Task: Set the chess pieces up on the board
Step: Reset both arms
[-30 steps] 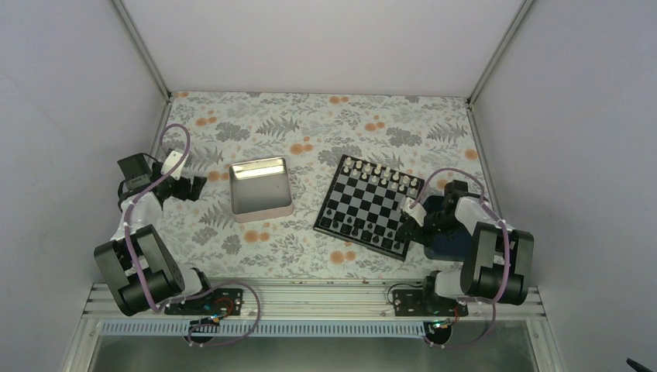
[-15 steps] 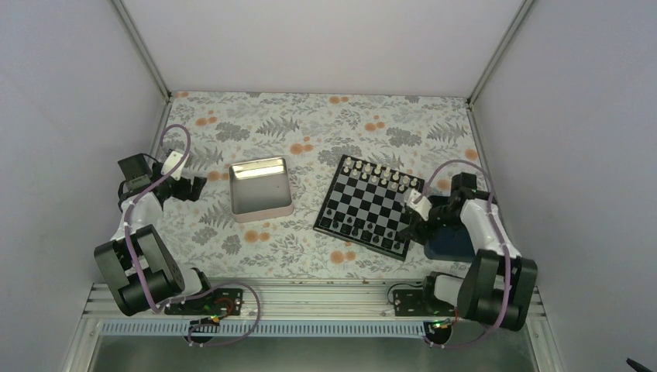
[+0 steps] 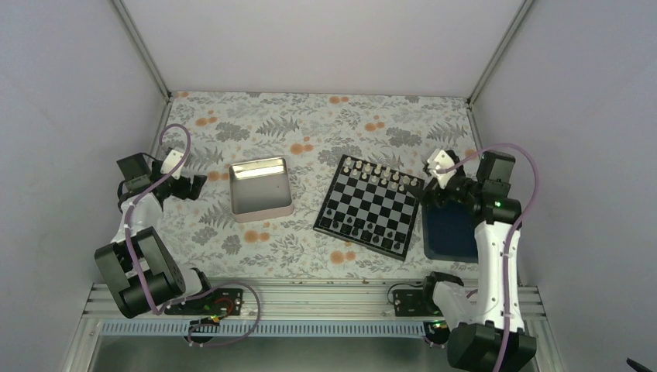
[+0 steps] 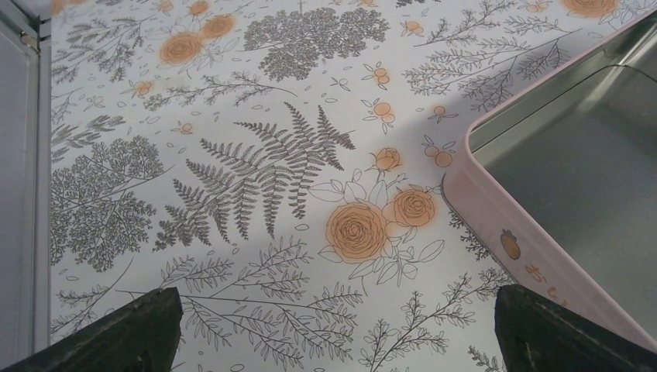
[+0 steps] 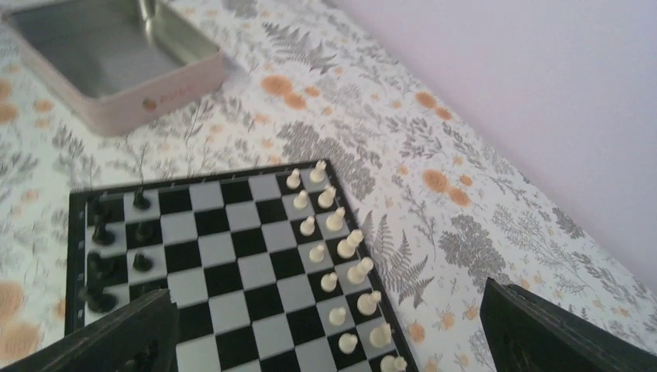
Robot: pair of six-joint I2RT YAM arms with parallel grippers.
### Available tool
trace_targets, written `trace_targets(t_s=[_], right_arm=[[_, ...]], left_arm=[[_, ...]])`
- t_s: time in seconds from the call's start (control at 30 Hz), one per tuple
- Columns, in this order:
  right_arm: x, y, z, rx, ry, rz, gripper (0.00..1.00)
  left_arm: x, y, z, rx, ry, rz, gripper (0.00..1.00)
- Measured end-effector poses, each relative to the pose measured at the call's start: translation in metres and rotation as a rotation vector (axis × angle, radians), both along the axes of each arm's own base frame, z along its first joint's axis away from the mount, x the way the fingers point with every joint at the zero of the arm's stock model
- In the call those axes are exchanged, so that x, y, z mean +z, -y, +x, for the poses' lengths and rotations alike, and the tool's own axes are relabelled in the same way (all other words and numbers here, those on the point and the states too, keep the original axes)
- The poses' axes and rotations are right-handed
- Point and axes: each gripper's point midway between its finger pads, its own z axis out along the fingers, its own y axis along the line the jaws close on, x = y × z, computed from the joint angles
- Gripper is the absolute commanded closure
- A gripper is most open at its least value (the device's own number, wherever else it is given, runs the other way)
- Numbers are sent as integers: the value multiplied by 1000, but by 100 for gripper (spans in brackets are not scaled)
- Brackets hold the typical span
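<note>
Tabletop (image 3: 310, 124): white, grey ferns, orange flowers
Board (image 3: 370, 208): black-and-silver checks
Tin (image 3: 260, 190): silver, pink wall
Tray (image 3: 449, 232): dark blue

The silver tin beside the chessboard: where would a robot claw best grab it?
Probably by one side wall, coming from straight above, one finger inside and one outside. The tin lies open side up with thin upright walls and looks too wide to span. The left gripper is nearest.
</note>
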Motion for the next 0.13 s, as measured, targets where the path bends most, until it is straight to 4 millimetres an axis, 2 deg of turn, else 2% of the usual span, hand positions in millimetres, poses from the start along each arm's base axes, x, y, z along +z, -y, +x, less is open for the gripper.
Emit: trace_targets(t_s=[0.13], right_arm=[[10, 0, 16, -39, 2, 95, 0]], left_arm=[[1, 1, 0, -5, 3, -6, 0]])
